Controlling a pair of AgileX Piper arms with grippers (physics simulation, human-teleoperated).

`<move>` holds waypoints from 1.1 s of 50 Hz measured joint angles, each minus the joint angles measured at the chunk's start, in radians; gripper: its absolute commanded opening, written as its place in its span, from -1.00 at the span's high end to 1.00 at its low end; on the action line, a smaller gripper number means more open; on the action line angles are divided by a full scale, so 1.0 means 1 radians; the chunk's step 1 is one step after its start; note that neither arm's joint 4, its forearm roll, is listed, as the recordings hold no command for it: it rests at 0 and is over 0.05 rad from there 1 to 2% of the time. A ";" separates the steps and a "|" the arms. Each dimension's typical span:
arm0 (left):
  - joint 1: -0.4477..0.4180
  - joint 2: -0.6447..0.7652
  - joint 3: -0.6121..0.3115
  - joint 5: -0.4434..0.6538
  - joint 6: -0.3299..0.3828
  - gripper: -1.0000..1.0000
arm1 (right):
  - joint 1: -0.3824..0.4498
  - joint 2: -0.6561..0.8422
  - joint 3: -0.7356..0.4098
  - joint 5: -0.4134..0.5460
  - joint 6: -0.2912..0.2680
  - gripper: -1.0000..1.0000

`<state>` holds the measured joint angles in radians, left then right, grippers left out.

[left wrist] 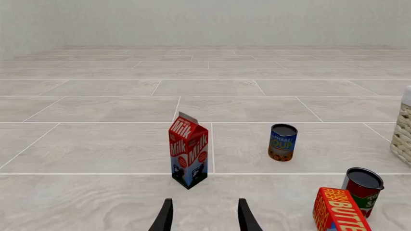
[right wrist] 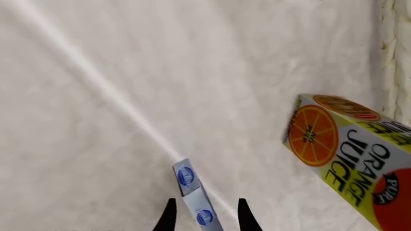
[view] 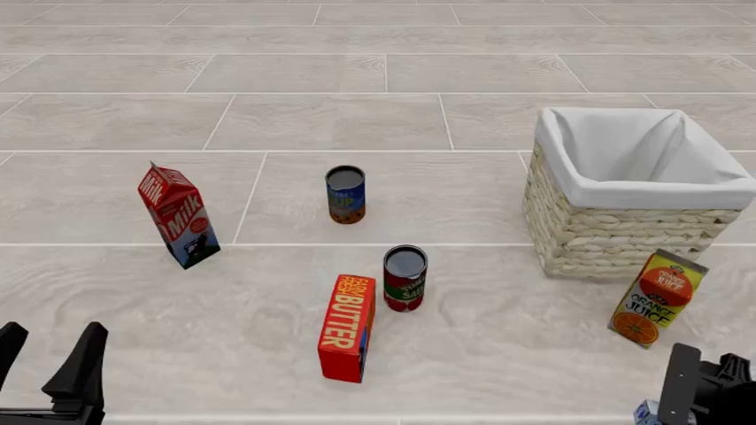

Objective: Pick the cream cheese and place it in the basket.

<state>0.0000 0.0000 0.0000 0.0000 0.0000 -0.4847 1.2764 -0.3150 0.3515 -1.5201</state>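
The cream cheese [right wrist: 192, 197], a small pale blue-and-white box, lies on the floor between the two fingers of my right gripper [right wrist: 205, 216]. The fingers stand apart on either side of it, with gaps showing, so the gripper is open. In the front view only a corner of the cream cheese [view: 645, 413] shows at the bottom edge, beside the right gripper [view: 705, 391]. The basket [view: 603, 239], woven wicker with a white liner, stands farther back on the right. My left gripper [view: 48, 359] is low at the near left, open and empty, and its fingers [left wrist: 165, 216] point toward the milk carton.
An orange juice carton [view: 657, 297] leans between the right gripper and the basket. A milk carton [view: 177, 215] stands at left, a blue soup can [view: 345, 195] at centre, and a red can [view: 405, 278] behind a red butter box [view: 347, 328].
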 measured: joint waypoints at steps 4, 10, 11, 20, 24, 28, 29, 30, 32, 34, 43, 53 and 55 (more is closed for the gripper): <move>0.000 0.000 0.000 0.000 0.000 -1.00 | 0.003 -0.001 0.003 0.002 -0.006 -1.00; 0.000 0.000 0.000 0.000 0.000 -1.00 | 0.017 -0.012 0.015 -0.017 -0.021 1.00; 0.000 0.000 0.000 0.000 0.000 -1.00 | 0.020 -0.017 0.018 -0.020 -0.024 1.00; 0.000 0.000 0.000 0.000 0.000 -1.00 | 0.037 -0.061 0.039 -0.016 -0.048 1.00; 0.000 0.000 0.000 0.000 0.000 -1.00 | 0.046 -0.084 0.037 -0.002 -0.053 1.00; 0.000 0.000 0.000 0.000 0.000 -1.00 | 0.060 -0.109 0.025 0.027 -0.049 1.00; 0.000 0.000 0.000 0.000 0.000 -1.00 | 0.063 -0.116 0.021 0.035 -0.048 1.00; 0.000 0.000 0.000 0.000 0.000 -1.00 | 0.066 -0.123 0.017 0.043 -0.047 1.00; 0.000 0.000 0.000 0.000 0.000 -1.00 | 0.073 -0.136 0.010 0.061 -0.045 1.00; 0.000 0.000 0.000 0.000 0.000 -1.00 | 0.080 -0.151 0.004 0.079 -0.043 1.00; 0.000 0.000 0.000 0.000 0.000 -1.00 | 0.125 -0.236 -0.031 0.179 -0.022 1.00; 0.000 0.000 0.000 0.000 0.000 -1.00 | 0.167 -0.342 -0.072 0.303 -0.005 1.00; 0.000 0.000 0.000 0.000 0.000 -1.00 | 0.176 -0.362 -0.083 0.330 0.002 1.00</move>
<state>0.0000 0.0000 0.0000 0.0000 0.0000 -0.3089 0.9147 -0.3977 0.6812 -1.5185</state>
